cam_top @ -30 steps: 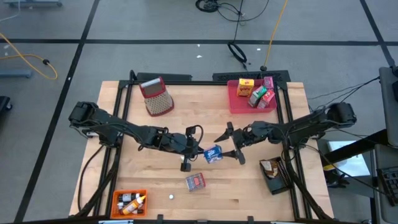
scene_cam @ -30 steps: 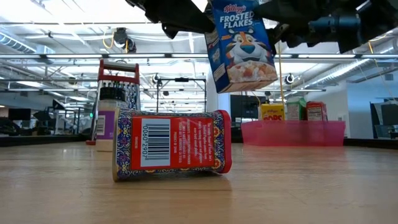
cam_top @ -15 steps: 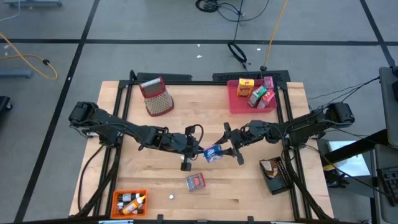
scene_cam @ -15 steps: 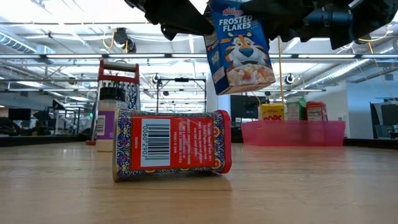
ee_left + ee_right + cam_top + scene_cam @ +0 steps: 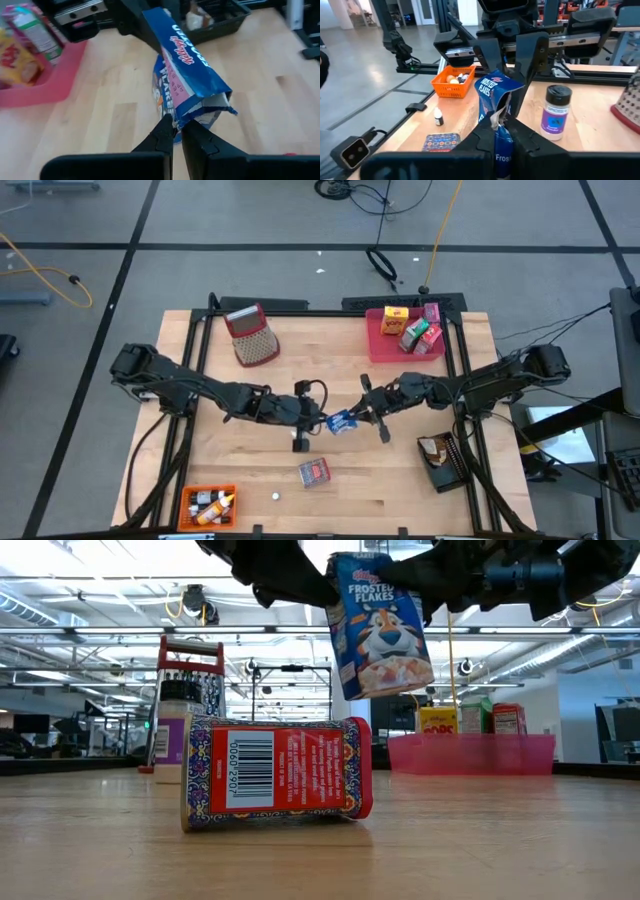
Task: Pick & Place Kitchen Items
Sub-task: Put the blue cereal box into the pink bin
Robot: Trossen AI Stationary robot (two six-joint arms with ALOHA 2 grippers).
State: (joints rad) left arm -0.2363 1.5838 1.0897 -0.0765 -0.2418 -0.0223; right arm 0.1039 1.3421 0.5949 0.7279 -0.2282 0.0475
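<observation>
Above the middle of the table, a small blue Frosted Flakes packet hangs in the air between the two arms, clear of the wood. The left gripper is pressed together on one torn end of the packet; the right gripper is pinched onto the opposite end, so both hold it at once. In the low view the packet tilts slightly, its printed face toward the camera. Below and nearer the front edge, a red patterned box lies on its side on the table, well apart from the packet. A white-bodied shaker with a dark lid stands upright near the left gripper. Farther out: a pink tray holding several packets at the far right corner, an orange tray with small bottles at the near left corner, a black tray at the right edge, and a red-topped grater at the far left.
</observation>
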